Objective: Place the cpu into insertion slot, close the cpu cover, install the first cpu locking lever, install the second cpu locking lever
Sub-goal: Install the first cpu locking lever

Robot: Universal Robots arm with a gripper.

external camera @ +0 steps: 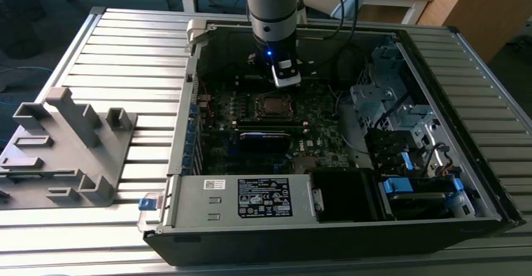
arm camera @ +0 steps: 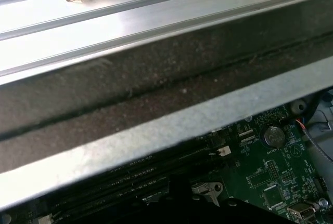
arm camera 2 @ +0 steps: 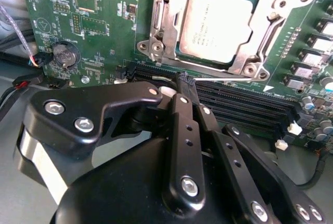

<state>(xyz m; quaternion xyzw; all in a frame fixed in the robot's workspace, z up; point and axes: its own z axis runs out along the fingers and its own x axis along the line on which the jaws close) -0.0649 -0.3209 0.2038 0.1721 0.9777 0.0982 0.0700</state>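
One cpu, and it's sitting flat in the one insertion slot near the middle of the motherboard. That's probably so the one cpu cover can clamp its edges. The cover looks folded down around the chip, with the silver face showing through the window. Can't tell if the levers are latched.

The single gripper hangs just beside the socket's edge, over the long black memory slots. Its fingers are pressed together with nothing clearly pinched, so it's likely there to work the socket hardware. One coin battery sits nearer the board's edge, all inside the one computer case.
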